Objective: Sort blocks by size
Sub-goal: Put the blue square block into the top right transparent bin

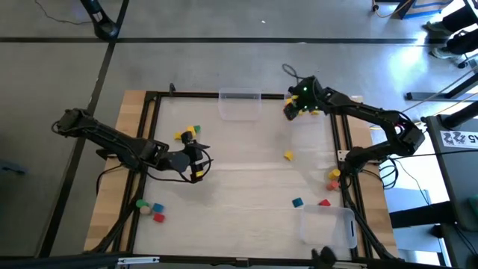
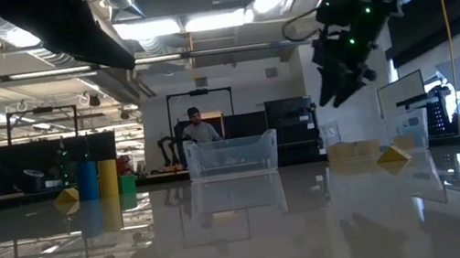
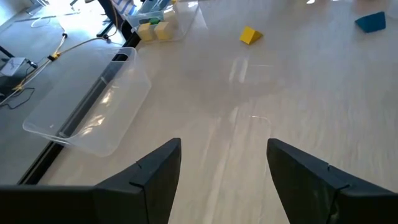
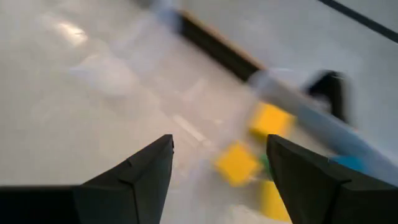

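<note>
Small coloured blocks lie scattered on the table: a yellow one [image 1: 288, 155], a blue one [image 1: 297, 202], a red one [image 1: 324, 202], and a yellow and green pair [image 1: 190, 133]. My left gripper [image 1: 196, 160] is open and empty, raised over the table's left middle. My right gripper [image 1: 293, 108] is open and empty, raised high in the low view [image 2: 344, 78] over the far right corner. Below it lie yellow blocks [image 4: 236, 163], blurred in the right wrist view. The left wrist view shows the yellow block [image 3: 250, 35] and the blue block [image 3: 371, 22] ahead of the left gripper [image 3: 224, 168].
A clear bin [image 1: 239, 104] stands at the far edge's middle and another [image 1: 328, 224] at the near right. Green, tan and red blocks [image 1: 149, 210] lie near left; orange and red blocks [image 1: 334, 178] by the right frame rail. A person [image 2: 200, 129] sits beyond the table.
</note>
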Tool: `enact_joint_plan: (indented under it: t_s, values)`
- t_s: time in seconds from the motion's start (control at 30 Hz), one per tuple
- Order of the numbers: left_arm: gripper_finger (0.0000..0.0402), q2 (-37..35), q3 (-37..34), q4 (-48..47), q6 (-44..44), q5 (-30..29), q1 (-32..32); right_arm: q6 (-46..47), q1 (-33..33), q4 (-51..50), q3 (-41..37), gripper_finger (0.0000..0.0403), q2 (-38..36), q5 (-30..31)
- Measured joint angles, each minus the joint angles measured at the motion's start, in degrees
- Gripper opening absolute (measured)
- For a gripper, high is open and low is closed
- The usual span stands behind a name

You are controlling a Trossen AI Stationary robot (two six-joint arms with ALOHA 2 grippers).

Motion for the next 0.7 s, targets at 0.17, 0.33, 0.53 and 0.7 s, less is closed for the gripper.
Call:
enact_joint_plan:
  t_s: [0.17,0.33,0.53,0.7]
  values:
    - [0.0225,0.0,0.0,-0.4,0.0,0.0,0.0,0.0,9.3,1.6,0.0,0.0257,0.0,-0.5]
    - [0.0225,0.0,0.0,-3.8,-2.6,1.0,0.0,-0.4,18.3,6.1,-0.2,0.0257,0.0,-0.6]
    - [0.0225,0.0,0.0,-10.6,-12.5,16.3,-0.8,-0.8,26.2,12.8,-2.7,0.0257,0.0,-0.5]
    - [0.0225,0.0,0.0,-18.4,-22.2,29.6,-4.6,-0.3,30.2,13.9,-3.8,0.0257,0.0,2.8]
